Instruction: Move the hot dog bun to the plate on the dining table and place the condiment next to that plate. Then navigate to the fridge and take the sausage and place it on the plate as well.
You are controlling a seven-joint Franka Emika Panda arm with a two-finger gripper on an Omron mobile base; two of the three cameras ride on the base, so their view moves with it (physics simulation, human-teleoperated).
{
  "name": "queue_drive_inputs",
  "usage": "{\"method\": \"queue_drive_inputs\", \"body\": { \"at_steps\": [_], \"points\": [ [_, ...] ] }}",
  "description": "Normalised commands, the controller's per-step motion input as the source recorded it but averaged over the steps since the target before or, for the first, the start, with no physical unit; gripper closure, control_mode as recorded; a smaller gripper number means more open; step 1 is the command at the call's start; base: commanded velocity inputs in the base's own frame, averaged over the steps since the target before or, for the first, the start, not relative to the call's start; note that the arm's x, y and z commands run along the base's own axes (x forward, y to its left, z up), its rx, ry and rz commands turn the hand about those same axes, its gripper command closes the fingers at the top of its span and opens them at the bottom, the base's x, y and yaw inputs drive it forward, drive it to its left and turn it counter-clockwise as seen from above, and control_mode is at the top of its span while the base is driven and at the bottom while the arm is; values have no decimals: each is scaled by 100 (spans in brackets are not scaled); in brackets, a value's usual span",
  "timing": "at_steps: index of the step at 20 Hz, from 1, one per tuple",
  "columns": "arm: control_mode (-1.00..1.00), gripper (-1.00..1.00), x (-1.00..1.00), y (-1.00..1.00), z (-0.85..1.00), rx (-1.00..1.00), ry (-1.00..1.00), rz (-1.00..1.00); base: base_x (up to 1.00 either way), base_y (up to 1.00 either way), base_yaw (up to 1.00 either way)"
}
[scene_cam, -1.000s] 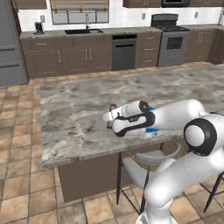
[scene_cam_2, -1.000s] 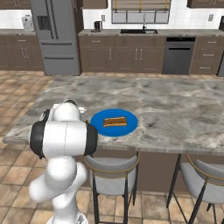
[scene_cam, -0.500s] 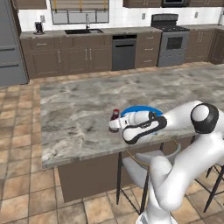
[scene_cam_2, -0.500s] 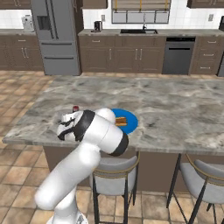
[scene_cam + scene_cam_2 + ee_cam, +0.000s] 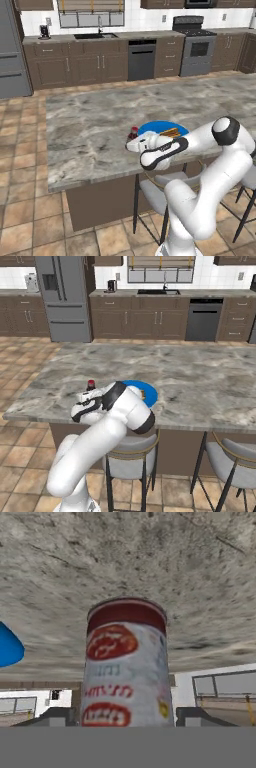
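I'm looking across a kitchen w/ terracotta tile floor [image 5: 20,200] and dark brown cabinets [image 5: 85,67] along a white-tiled back wall. Window [image 5: 90,19] sits above the sink [image 5: 95,36]; black dishwasher [image 5: 141,60] next to it, steel range [image 5: 194,42] further right. Two grey stools [image 5: 227,456] near me

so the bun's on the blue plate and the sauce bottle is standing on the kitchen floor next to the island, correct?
Not quite. The sauce bottle stands on the island's marble top, just beside the blue plate, not on the floor; the right base view shows it. The bun does lie on the plate, as you said.
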Motion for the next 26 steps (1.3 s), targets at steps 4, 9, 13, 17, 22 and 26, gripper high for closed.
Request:
{"method": "queue_drive_inputs", "body": {
  "at_steps": [4,9,13,17,22,26],
  "points": [
    [-100,100,39,0,-7,-2,0,0,0,0,0],
    [-100,-100,30,-4,0,-3,0,0,0,0,0],
    [-100,-100,-1,-3,0,-8,3,0,0,0,0],
    [-100,-100,-19,0,0,-12,1,3,0,0,0],
    [-100,-100,-21,0,7,-13,-2,3,0,0,0],
    [-100,-100,-21,0,53,-7,-5,1,0,0,0]
  ]
}}
